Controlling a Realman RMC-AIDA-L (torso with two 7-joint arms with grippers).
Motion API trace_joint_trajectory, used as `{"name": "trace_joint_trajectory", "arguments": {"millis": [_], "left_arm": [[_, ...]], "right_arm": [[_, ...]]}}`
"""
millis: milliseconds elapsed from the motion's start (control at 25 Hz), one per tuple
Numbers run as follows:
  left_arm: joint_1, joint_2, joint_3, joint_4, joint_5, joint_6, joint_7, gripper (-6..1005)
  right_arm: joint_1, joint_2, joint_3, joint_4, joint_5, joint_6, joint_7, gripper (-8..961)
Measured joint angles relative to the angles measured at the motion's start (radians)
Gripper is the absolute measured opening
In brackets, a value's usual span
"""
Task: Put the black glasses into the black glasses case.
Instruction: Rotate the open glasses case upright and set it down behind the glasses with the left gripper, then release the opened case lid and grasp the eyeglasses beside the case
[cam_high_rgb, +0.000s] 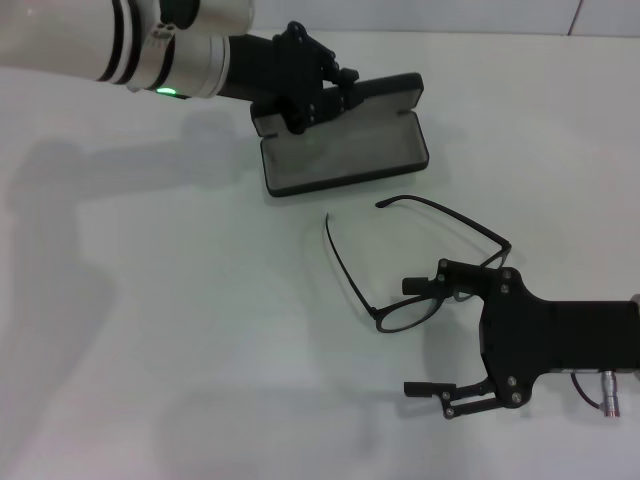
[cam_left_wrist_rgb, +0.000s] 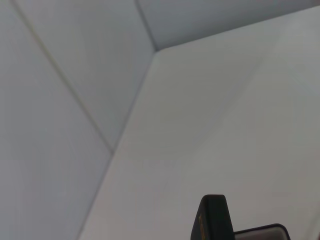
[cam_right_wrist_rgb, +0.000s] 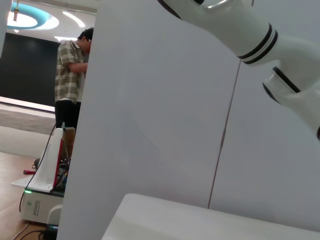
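Left gripper (cam_high_rgb: 300, 95) clenched on black glasses case (cam_high_rgb: 345, 155) at 12; right gripper (cam_high_rgb: 425, 335) released, should close gently on black glasses (cam_high_rgb: 400, 310) lens rim.

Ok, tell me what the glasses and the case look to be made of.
The black glasses: thin, wire-like black frame, likely metal or slim plastic, with clear lenses the table shows through. The black glasses case: rigid clamshell standing open, matte black outside, probably hard plastic or leatherette; inside a dull grey lining that looks like felt.

case (cam_high_rgb: 345, 150) tray open and unobstructed from the front; left gripper (cam_high_rgb: 312, 92) blocks its far-left corner at the lid; bare table (cam_high_rgb: 150, 330) between case and glasses (cam_high_rgb: 420, 262)
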Motion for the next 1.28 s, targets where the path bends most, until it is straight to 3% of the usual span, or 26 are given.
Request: {"name": "trace_joint_trajectory", "arguments": {"millis": [480,1200,1280], "left_arm": [[-0.003,-0.001,0.0,0.047,0.103,-0.018,-0.01,258],[-0.008,0.004,0.0,0.042,0.108,0.032,-0.115,316],[-0.007,0.005,0.0,0.04,0.101,0.054,-0.115,360]], "right_arm": [[0.0,-0.003,0.0,0.0,0.0,0.006,0.0,865],[0.007,-0.004,0.002,0.0,0.002,0.007,0.007,850],[0.007,-0.003,0.002,0.0,0.003,0.007,0.008,848]]}}
